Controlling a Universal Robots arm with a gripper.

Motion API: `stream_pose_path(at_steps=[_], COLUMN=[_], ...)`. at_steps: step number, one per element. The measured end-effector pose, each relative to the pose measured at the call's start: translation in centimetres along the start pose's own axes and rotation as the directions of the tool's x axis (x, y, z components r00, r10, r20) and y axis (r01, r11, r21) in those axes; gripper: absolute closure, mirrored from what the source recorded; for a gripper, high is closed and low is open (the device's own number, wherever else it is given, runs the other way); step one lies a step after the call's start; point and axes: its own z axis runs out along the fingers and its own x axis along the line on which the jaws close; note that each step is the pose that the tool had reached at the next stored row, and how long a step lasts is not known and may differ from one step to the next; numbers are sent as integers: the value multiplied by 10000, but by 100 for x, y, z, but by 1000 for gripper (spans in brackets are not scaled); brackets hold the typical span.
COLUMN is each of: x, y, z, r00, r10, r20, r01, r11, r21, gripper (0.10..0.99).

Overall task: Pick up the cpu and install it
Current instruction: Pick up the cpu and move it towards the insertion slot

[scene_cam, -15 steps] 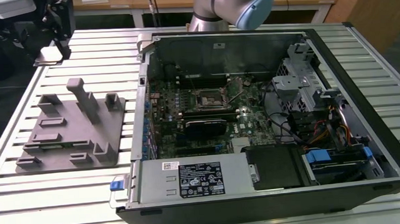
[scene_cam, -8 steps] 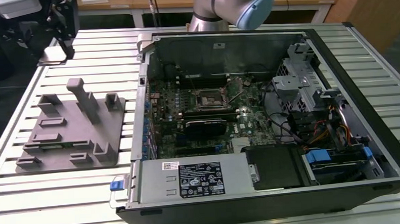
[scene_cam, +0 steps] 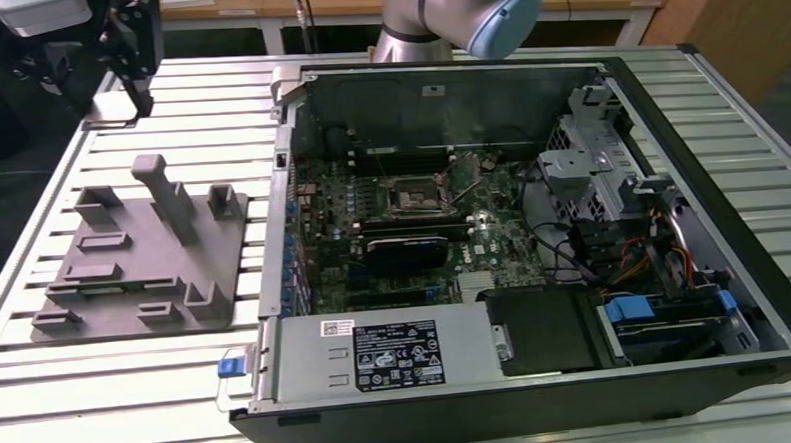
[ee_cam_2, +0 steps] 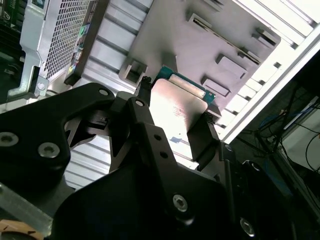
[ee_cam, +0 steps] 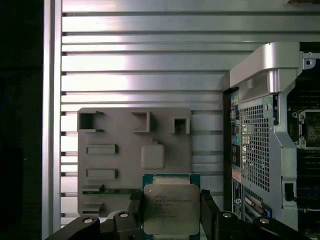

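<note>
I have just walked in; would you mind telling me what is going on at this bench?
The robot arm has the cpu clamped by two opposite edges in its gripper, in the air above the slatted table and the grey fixture block. The open computer case lies alongside, to the exterior view's right of the block. The cpu is not yet in the motherboard socket.

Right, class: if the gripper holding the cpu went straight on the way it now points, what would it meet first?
Probably the grey fixture plate: in the first wrist view the gripper, shut on the cpu, hangs over its edge. Depth is unclear, so possibly the slatted table beside it.
</note>
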Motion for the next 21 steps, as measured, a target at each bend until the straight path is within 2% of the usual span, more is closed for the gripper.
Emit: stream_pose_path(at_steps=[9, 16, 21], x=[-38, -58, -162], y=[1, 3, 5], z=[-4, -34, -35], r00=[10000, 10000, 10000], r10=[0, -1, 0], r20=[1, 0, -1], r01=[0, 1, 0], r11=[10000, 10000, 10000], r21=[0, 0, 0], gripper=[545, 545, 545])
